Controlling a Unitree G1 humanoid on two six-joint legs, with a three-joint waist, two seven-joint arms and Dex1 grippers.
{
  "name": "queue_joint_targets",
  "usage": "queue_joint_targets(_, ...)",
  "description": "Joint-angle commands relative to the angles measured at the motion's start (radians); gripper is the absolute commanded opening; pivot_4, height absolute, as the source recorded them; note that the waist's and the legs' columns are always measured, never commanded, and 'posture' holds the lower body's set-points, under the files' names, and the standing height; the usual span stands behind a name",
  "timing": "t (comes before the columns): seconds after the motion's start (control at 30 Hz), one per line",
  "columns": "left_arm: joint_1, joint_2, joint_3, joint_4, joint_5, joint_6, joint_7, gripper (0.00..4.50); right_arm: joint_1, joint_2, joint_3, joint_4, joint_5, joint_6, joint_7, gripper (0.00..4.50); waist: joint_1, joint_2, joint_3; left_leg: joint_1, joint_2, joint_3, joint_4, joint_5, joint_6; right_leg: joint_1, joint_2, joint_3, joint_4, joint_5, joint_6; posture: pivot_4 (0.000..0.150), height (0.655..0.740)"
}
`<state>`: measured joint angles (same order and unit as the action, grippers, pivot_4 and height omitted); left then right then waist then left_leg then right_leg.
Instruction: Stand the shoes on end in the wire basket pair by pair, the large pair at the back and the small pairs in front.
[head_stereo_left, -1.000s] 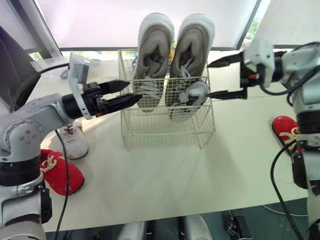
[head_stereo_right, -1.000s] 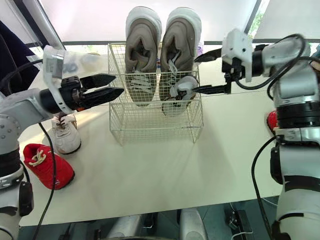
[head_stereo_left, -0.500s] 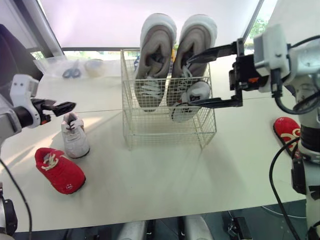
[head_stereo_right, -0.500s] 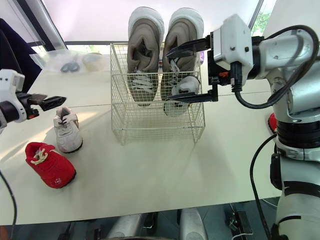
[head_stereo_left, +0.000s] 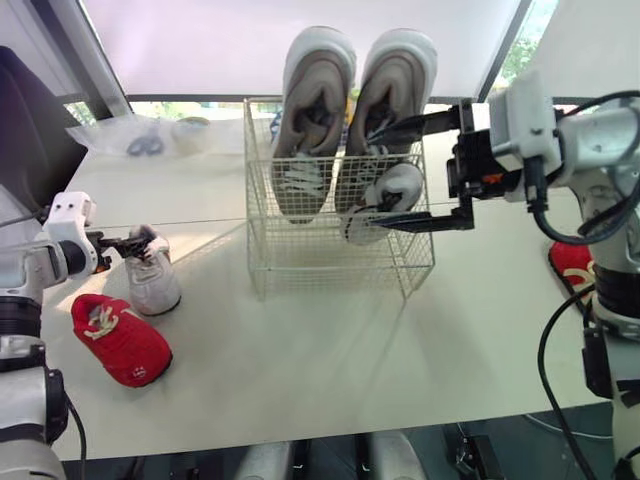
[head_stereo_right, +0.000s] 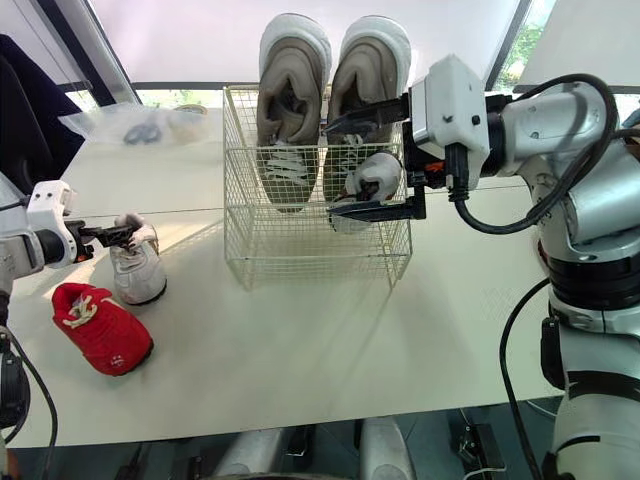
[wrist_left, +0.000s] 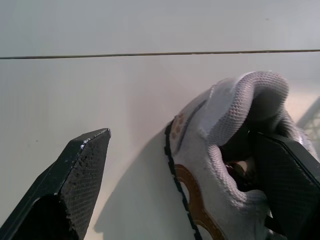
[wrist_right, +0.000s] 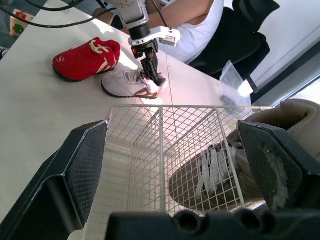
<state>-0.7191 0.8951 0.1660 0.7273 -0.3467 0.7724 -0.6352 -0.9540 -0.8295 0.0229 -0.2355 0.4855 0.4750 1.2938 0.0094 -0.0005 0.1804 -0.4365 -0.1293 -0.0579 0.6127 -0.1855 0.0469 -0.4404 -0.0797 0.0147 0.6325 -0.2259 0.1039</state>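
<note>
A large grey pair (head_stereo_left: 312, 110) stands on end at the back of the wire basket (head_stereo_left: 330, 265). A small grey-white shoe (head_stereo_left: 388, 192) leans in its front right part. My right gripper (head_stereo_left: 395, 175) hangs open and wide across that side, one finger above the shoe and one below. On the table to the left lie a small white shoe (head_stereo_left: 152, 282) and a red shoe (head_stereo_left: 120, 338). My left gripper (head_stereo_left: 135, 242) is open at the white shoe's heel (wrist_left: 235, 115), one finger inside the collar. Another red shoe (head_stereo_left: 572, 262) lies far right.
A clear bag with scissors (head_stereo_left: 140, 135) and a roll of tape (head_stereo_left: 190, 128) sit at the back left of the table. A person (wrist_right: 200, 25) sits beyond the table's left side. Open tabletop lies in front of the basket.
My left gripper swung away from the basket, out to the left and down onto the white shoe's heel. The right gripper moved in over the basket's right front.
</note>
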Motion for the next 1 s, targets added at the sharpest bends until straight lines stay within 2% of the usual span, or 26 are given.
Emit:
queue_joint_targets(0.03, -0.035, -0.026, -0.011, 0.089, 0.052, -0.052, 0.012, 4.5, -0.011, -0.018, -0.041, -0.042, 0.022, 0.008, -0.025, 4.47, 0.001, 0.0, 0.0, 0.0, 0.0, 0.0, 0.0, 0.0, 0.0, 0.0, 0.0, 0.0, 0.0, 0.0, 0.0, 0.15, 0.74)
queue_joint_targets(0.07, -0.044, -0.04, -0.01, 0.114, 0.059, -0.061, 0.011, 4.5, -0.01, -0.021, -0.042, -0.046, 0.025, 0.011, -0.031, 4.47, 0.001, 0.0, 0.0, 0.0, 0.0, 0.0, 0.0, 0.0, 0.0, 0.0, 0.0, 0.0, 0.0, 0.0, 0.0, 0.15, 0.74)
queue_joint_targets(0.17, -0.07, -0.073, -0.011, 0.164, 0.078, -0.083, 0.006, 3.65, -0.007, -0.028, -0.042, -0.052, 0.029, 0.018, -0.043, 4.5, 0.004, 0.0, -0.001, 0.0, 0.0, 0.0, 0.001, 0.0, 0.0, 0.0, 0.0, 0.0, 0.0, 0.0, 0.0, 0.15, 0.74)
queue_joint_targets(0.4, -0.14, -0.1, 0.027, 0.116, 0.063, -0.069, 0.007, 0.13, 0.002, -0.051, -0.047, -0.06, 0.032, 0.025, -0.053, 4.5, 0.003, 0.0, -0.001, 0.0, 0.0, 0.0, 0.001, 0.0, 0.0, 0.002, 0.0, 0.0, 0.001, 0.0, 0.0, 0.15, 0.74)
queue_joint_targets(0.57, -0.245, -0.158, 0.139, -0.118, -0.034, -0.065, 0.067, 0.05, 0.003, -0.06, -0.037, -0.043, 0.026, 0.015, -0.058, 4.5, 0.007, -0.004, 0.001, -0.008, 0.0, -0.002, 0.006, 0.0, 0.0, -0.002, 0.0, -0.003, 0.001, 0.002, 0.001, 0.15, 0.74)
queue_joint_targets(0.77, -0.321, -0.322, 0.275, -0.526, -0.245, -0.17, 0.095, 0.05, -0.012, -0.057, -0.032, -0.02, 0.015, 0.013, -0.067, 4.5, -0.004, -0.005, 0.001, -0.01, 0.0, 0.001, 0.01, -0.001, 0.002, 0.0, -0.001, -0.002, -0.002, 0.004, 0.004, 0.15, 0.74)
queue_joint_targets(0.93, -0.358, -0.473, 0.28, -0.733, -0.366, -0.213, 0.164, 0.05, -0.003, -0.07, -0.051, -0.022, 0.021, 0.031, -0.089, 4.5, -0.003, -0.005, 0.001, -0.008, 0.0, 0.001, 0.01, 0.0, 0.0, 0.0, 0.0, -0.002, -0.001, 0.004, 0.004, 0.15, 0.74)
queue_joint_targets(1.0, -0.338, -0.514, 0.231, -0.792, -0.351, -0.244, 0.177, 0.05, 0.012, -0.08, -0.059, -0.034, 0.024, 0.04, -0.096, 4.5, -0.004, -0.005, 0.001, -0.007, 0.0, 0.001, 0.01, -0.001, 0.002, 0.001, 0.0, -0.002, 0.0, 0.004, 0.004, 0.15, 0.74)
